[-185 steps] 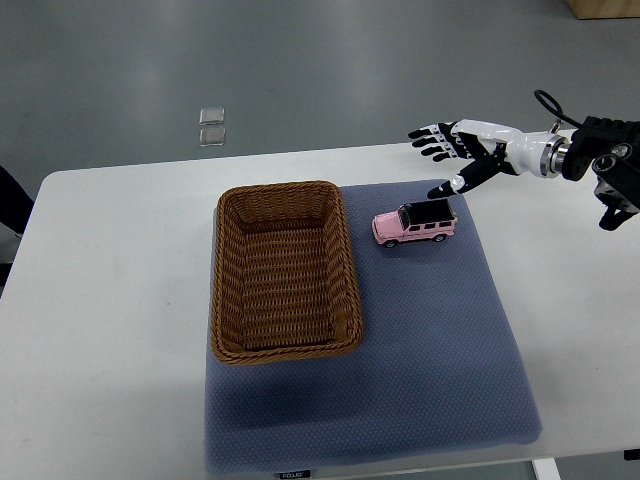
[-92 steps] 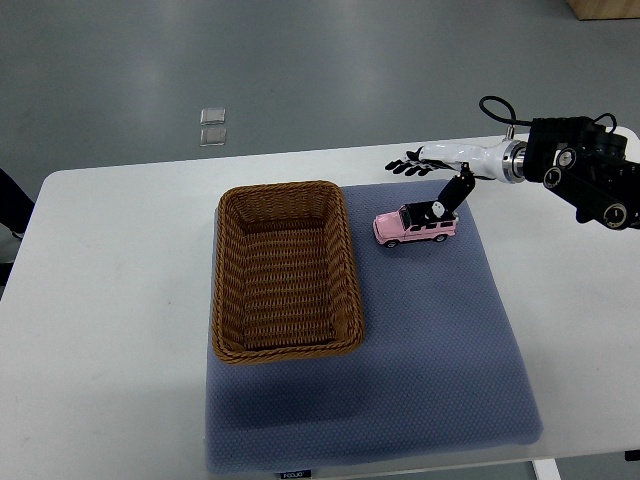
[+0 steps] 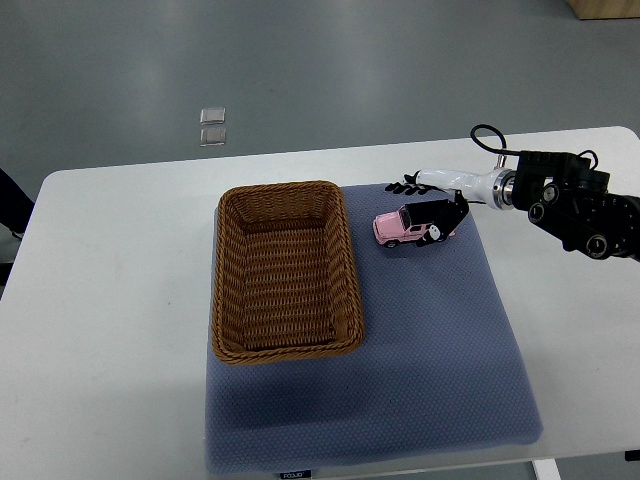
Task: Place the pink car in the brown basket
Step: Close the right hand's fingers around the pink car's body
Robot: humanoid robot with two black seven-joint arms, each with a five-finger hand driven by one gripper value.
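The pink car [image 3: 398, 227], a toy jeep with a black roof, sits on the blue mat [image 3: 430, 340] just right of the brown basket [image 3: 228, 300]. That woven basket holds nothing. My right hand [image 3: 420, 208] reaches in from the right and straddles the car. Its black fingertips [image 3: 402, 185] stretch out flat past the car's far side, apart from it. The thumb [image 3: 440, 228] lies against the car's near rear side. The hand has not closed on the car. No left arm shows.
The mat lies on a white table [image 3: 110, 300] with rounded corners. Grey floor lies beyond, with two small clear squares [image 3: 211, 126] on it. A dark shape [image 3: 10, 200] shows at the left edge. My arm's black wrist housing [image 3: 580, 205] hangs over the table's right side.
My right hand has come down and to the left onto the car. The thumb swung from above the roof to the car's near side, and the car stayed in place.
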